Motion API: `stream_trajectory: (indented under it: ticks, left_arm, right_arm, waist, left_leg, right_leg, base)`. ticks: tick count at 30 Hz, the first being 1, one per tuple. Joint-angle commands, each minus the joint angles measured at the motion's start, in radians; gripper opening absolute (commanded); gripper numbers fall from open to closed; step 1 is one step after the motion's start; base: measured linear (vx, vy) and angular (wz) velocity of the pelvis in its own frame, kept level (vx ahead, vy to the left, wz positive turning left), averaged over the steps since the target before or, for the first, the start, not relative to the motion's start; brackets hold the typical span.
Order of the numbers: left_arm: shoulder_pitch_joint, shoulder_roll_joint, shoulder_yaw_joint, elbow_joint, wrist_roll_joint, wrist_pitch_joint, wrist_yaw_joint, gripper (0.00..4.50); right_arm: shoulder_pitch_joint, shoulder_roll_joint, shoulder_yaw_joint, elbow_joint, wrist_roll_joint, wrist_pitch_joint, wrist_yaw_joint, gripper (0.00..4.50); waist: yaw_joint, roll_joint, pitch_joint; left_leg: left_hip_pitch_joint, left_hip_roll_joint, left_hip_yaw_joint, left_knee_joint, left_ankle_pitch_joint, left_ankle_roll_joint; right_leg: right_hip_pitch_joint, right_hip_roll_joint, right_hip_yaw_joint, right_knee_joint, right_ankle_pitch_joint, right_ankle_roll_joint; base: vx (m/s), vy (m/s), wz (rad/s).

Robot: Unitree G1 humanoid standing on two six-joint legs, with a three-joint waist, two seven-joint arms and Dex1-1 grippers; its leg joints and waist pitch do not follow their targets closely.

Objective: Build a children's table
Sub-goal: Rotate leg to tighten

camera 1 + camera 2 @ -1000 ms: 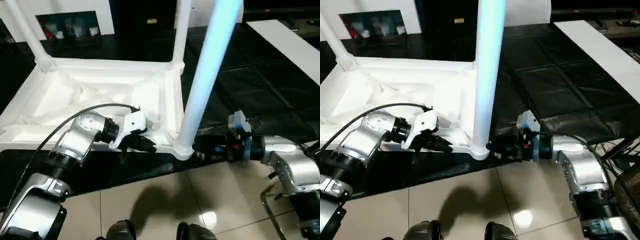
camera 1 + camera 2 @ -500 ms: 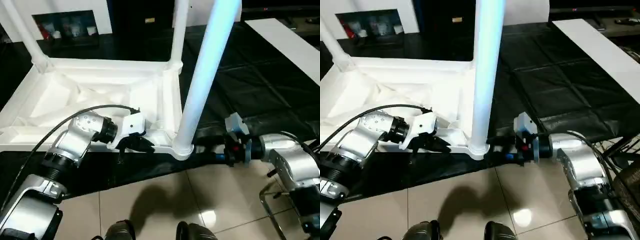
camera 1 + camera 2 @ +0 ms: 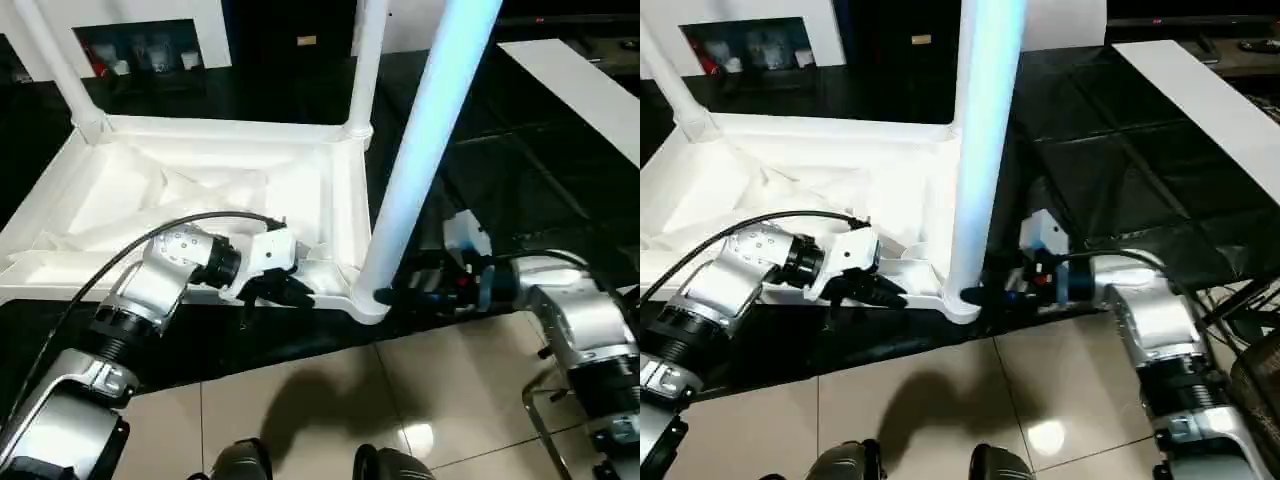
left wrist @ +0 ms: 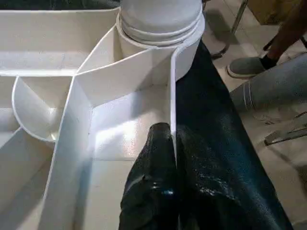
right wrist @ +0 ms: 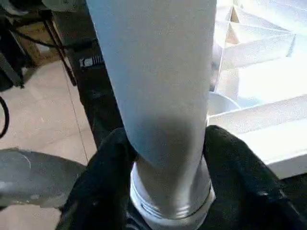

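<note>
Children's table: upside down on a black mat, ribbed underside up, near edge just over the tiled floor. Near-right leg upright in its corner socket, two more legs standing at the far corners. Left gripper pinched shut on the thin near rim beside that socket. Right gripper around the leg's base, fingers on either side; contact not discernible.
</note>
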Motion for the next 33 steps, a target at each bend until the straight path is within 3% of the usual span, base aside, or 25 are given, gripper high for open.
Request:
stream_trajectory:
  ticks: [1, 11, 16, 18, 21, 23, 24, 25, 27, 31, 32, 33]
  left_arm:
    - [0.009, -0.007, -0.027, -0.022, -0.003, -0.006, -0.016, 0.00]
    - [0.012, 0.000, -0.024, -0.027, -0.006, 0.003, -0.018, 0.00]
    - [0.015, -0.033, 0.006, -0.044, -0.018, 0.105, 0.058, 0.00]
    - [0.010, -0.079, 0.039, -0.056, -0.036, 0.185, 0.133, 0.00]
    - [0.006, -0.110, 0.055, -0.065, -0.047, 0.223, 0.175, 0.00]
    - [0.004, -0.128, 0.056, -0.073, -0.047, 0.249, 0.199, 0.00]
    - [-0.009, -0.173, 0.058, -0.064, -0.038, 0.281, 0.260, 0.00]
    - [-0.013, -0.190, 0.060, -0.062, -0.035, 0.294, 0.284, 0.00]
    - [-0.024, -0.217, 0.066, -0.057, -0.028, 0.320, 0.325, 0.00]
    - [-0.073, -0.312, 0.102, -0.006, -0.006, 0.366, 0.493, 0.00]
    - [-0.073, -0.312, 0.102, -0.006, -0.006, 0.366, 0.493, 0.00]
    - [-0.082, -0.335, 0.111, 0.005, 0.000, 0.374, 0.541, 0.00]
  right_arm:
    - [-0.008, 0.009, 0.003, 0.014, 0.015, -0.001, 0.021, 2.03]
    - [-0.013, -0.003, 0.027, 0.017, 0.035, 0.047, 0.082, 1.88]
    - [0.039, 0.010, 0.029, -0.064, 0.066, 0.129, 0.037, 1.88]
    - [0.074, 0.065, 0.017, -0.119, 0.049, 0.158, -0.102, 1.88]
    - [0.085, 0.113, 0.010, -0.133, 0.012, 0.162, -0.218, 1.88]
    - [0.087, 0.149, 0.004, -0.142, -0.001, 0.195, -0.291, 1.88]
    - [0.077, 0.244, -0.016, -0.143, -0.017, 0.242, -0.447, 1.88]
    - [0.072, 0.280, -0.025, -0.144, -0.023, 0.261, -0.505, 1.88]
    - [0.062, 0.334, -0.043, -0.142, -0.032, 0.284, -0.597, 1.88]
    - [-0.015, 0.499, -0.102, -0.042, -0.062, 0.272, -0.878, 1.88]
    - [-0.015, 0.499, -0.102, -0.042, -0.062, 0.272, -0.878, 1.88]
    - [-0.040, 0.534, -0.114, -0.004, -0.083, 0.254, -0.954, 1.88]
  waist:
    - [0.000, -0.005, -0.083]
    - [0.002, -0.007, -0.081]
    - [0.007, -0.009, -0.077]
    - [0.011, -0.009, -0.075]
    - [0.001, -0.012, -0.069]
    - [-0.015, -0.013, -0.068]
    - [-0.019, -0.011, -0.066]
    - [-0.027, -0.007, -0.065]
    - [-0.038, -0.012, -0.065]
    - [-0.047, -0.008, -0.063]
    - [-0.051, -0.008, -0.063]
    - [-0.049, 0.002, -0.064]
  left_leg:
    - [0.016, 0.041, -0.007, -0.050, -0.145, 0.092]
    - [0.016, 0.040, -0.006, -0.049, -0.139, 0.100]
    - [0.019, 0.041, -0.005, -0.051, -0.148, 0.096]
    - [0.021, 0.043, -0.006, -0.053, -0.142, 0.087]
    - [0.016, 0.035, -0.009, -0.057, -0.176, 0.056]
    - [0.016, 0.032, -0.012, -0.060, -0.202, 0.041]
    - [0.016, 0.031, -0.012, -0.060, -0.204, 0.039]
    - [0.014, 0.031, -0.014, -0.063, -0.210, 0.030]
    - [0.015, 0.029, -0.016, -0.064, -0.228, 0.017]
    - [0.019, 0.026, -0.016, -0.065, -0.242, 0.014]
    - [0.020, 0.026, -0.017, -0.065, -0.245, 0.008]
    - [0.023, 0.027, -0.017, -0.065, -0.244, 0.004]
  right_leg:
    - [0.063, -0.076, 0.049, -0.057, -0.166, -0.256]
    - [0.062, -0.077, 0.048, -0.057, -0.168, -0.255]
    - [0.059, -0.077, 0.050, -0.061, -0.199, -0.246]
    - [0.057, -0.077, 0.052, -0.060, -0.209, -0.237]
    - [0.057, -0.080, 0.049, -0.072, -0.307, -0.206]
    - [0.056, -0.080, 0.048, -0.081, -0.373, -0.178]
    - [0.054, -0.078, 0.049, -0.082, -0.378, -0.175]
    - [0.051, -0.079, 0.049, -0.083, -0.387, -0.174]
    - [0.053, -0.077, 0.047, -0.085, -0.415, -0.158]
    - [0.045, -0.076, 0.048, -0.093, -0.435, -0.149]
    - [0.044, -0.077, 0.049, -0.093, -0.431, -0.150]
    - [0.044, -0.077, 0.049, -0.092, -0.419, -0.152]
  base:
    - [0.000, 0.000, 0.00]
    - [0.000, 0.000, 0.00]
    - [0.000, 0.000, 0.00]
    - [0.000, 0.000, 0.00]
    - [0.000, 0.000, 0.00]
    - [0.000, 0.000, 0.00]
    - [0.000, 0.000, 0.00]
    - [0.000, 0.000, 0.00]
    - [0.000, 0.000, 0.00]
    - [0.000, 0.000, 0.00]
    - [0.000, 0.000, 0.00]
    - [0.000, 0.000, 0.00]
